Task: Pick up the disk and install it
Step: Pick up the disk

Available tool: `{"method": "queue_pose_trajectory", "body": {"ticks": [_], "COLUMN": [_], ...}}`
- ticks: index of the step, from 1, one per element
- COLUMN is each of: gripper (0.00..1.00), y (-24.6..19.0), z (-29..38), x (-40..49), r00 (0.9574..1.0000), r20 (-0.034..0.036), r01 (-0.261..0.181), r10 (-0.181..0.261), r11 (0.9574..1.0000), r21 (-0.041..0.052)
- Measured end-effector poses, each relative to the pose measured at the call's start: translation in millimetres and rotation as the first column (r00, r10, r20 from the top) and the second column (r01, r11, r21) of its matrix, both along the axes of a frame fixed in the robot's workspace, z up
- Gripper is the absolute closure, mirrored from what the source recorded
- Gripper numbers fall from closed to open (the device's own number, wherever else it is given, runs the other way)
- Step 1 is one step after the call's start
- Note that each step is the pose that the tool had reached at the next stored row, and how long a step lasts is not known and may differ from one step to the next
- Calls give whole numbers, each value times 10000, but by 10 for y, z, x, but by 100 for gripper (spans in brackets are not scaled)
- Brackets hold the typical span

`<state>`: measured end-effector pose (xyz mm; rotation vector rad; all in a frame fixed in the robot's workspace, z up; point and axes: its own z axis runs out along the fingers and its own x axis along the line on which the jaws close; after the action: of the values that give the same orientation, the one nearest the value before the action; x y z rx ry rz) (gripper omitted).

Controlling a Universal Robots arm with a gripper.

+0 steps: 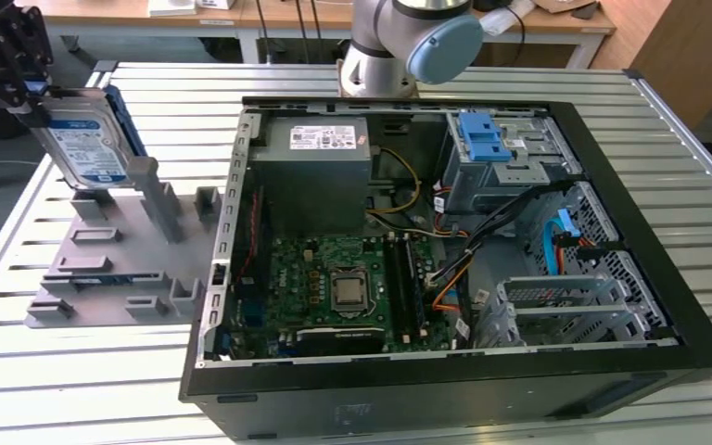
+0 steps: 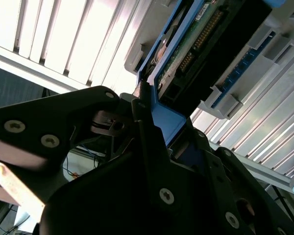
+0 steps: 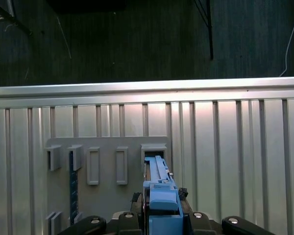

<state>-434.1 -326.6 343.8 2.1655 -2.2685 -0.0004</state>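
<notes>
Fingers (image 2: pixel 149 142) clamp disk (image 1: pixel 86 146) (upright), seemingly just above grey stand (image 1: pixel 108 269).

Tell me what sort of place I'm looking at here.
Probably a robotics lab bench for computer assembly: an open desktop computer case lies on a slatted metal table, a grey parts fixture stands beside it, and the gripper holds the disk.

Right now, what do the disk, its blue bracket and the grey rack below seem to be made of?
Disk: likely metal, silver shiny casing, with a paper-like label. Blue bracket: probably plastic, matte, evenly coloured. Grey rack: seems plastic, dull uniform grey; moulded or printed, I cannot tell.
</notes>
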Motion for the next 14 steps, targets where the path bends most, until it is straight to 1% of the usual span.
{"method": "queue_pose_trajectory", "body": {"ticks": [9,14], "gripper": [64,64], "y": [0,0], "z": [76,133], "x": [0,0], "r00": [10000,10000], "r20": [0,1], "r01": [0,-1], "r10": [0,1], "r11": [10000,10000], "r21": [0,0]}}
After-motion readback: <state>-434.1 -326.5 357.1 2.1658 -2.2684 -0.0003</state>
